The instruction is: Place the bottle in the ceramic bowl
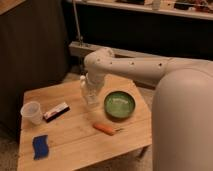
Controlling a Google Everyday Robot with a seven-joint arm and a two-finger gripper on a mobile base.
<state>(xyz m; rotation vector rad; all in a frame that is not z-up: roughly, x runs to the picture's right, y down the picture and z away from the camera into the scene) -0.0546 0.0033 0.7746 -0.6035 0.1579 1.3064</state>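
Observation:
My gripper [90, 94] hangs from the white arm over the middle of the wooden table [75, 142], just left of the ceramic bowl. It is shut on the bottle [92, 100], a small whitish-clear bottle held upright well above the table top. The ceramic bowl [131, 113] is round, glossy green and stands right of the gripper, apart from it, with nothing in it. The arm's wrist hides the top of the bottle.
An orange carrot [105, 129] lies in front of the bowl. A translucent plastic cup [32, 112] and a flat white-and-dark box [56, 111] stand at the left. A blue sponge [40, 146] lies at the front left. My white arm body fills the right side.

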